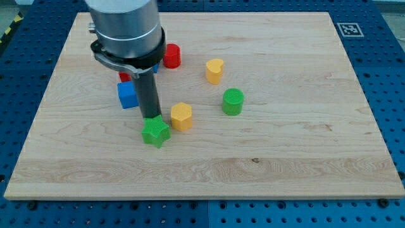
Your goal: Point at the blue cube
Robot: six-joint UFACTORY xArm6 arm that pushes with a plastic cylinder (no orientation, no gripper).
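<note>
The blue cube [128,95] sits on the wooden board [285,145] at the view's left of centre. My rod comes down from the arm's grey body at the view's top left. My tip [151,118] is at the top edge of the green star block [155,132], a short way to the lower right of the blue cube. It is apart from the cube. I cannot tell if it touches the green star.
A yellow hexagon block [181,116] lies right of the green star. A green cylinder [233,101] and a yellow heart block [214,71] lie further right and up, and a red cylinder lies up and slightly left of the hexagon. Another red block [123,76] and a blue block [155,66] are mostly hidden behind the arm.
</note>
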